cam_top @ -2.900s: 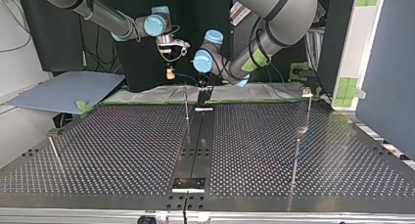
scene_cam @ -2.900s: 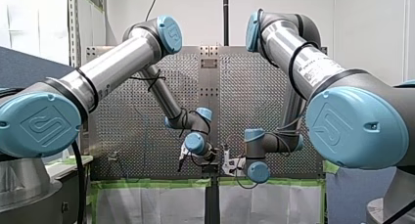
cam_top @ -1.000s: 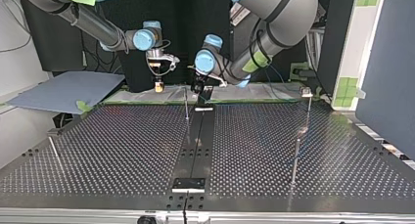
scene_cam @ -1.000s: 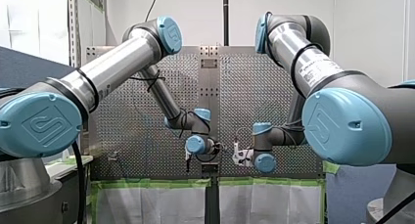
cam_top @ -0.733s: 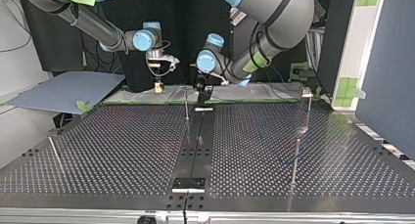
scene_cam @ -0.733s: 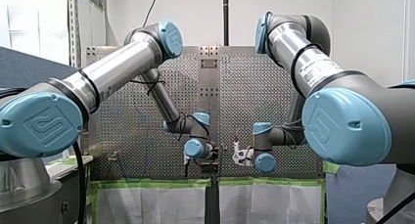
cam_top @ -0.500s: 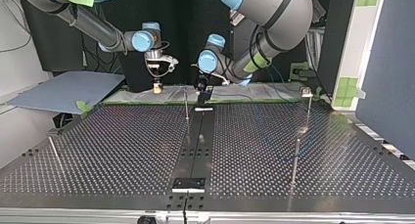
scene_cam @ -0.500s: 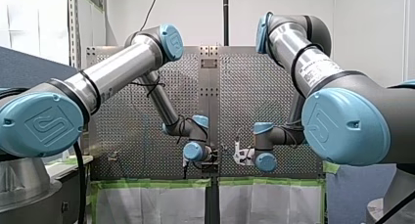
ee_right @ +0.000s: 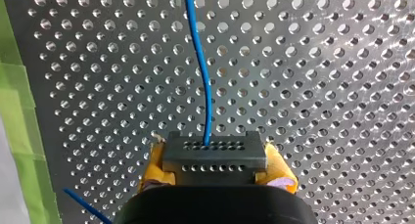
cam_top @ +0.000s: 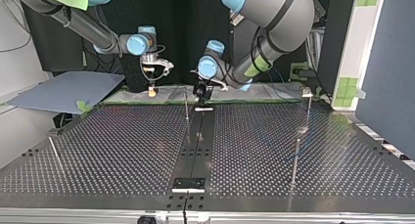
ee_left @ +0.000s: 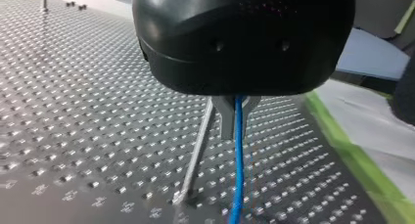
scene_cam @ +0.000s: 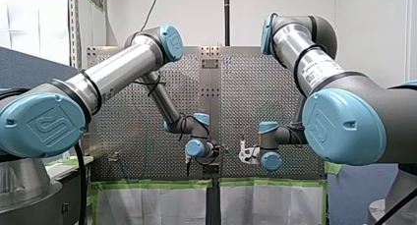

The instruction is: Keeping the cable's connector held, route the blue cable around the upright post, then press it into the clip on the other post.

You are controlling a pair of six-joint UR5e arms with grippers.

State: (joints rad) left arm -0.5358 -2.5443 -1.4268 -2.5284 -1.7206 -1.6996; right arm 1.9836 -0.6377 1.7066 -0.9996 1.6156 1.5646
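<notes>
Well, the right gripper [ee_right: 215, 171] has its yellow pads [ee_right: 280, 168] closed tight on the dark connector [ee_right: 214, 153], one pad on either side. The blue cable [ee_right: 203, 82] runs out of the connector's face and away over the perforated panel [ee_right: 318, 87], with a strip of green tape [ee_right: 19, 116] off to one side. Over at the left gripper [ee_left: 235, 120], the metal fingers [ee_left: 226, 117] stand almost together with the cable pinched between them, and below them it drops toward the panel. The thin upright post [ee_left: 198, 150] stands just beside those fingers; whether it touches them I cannot tell. Seen from across the panel, both grippers hang low near the far edge, the right one to the left of that post and the left one just to its right. The other post [cam_top: 308, 109], carrying the clip [cam_top: 307, 92], stands well apart from both grippers at the top view's right.
</notes>
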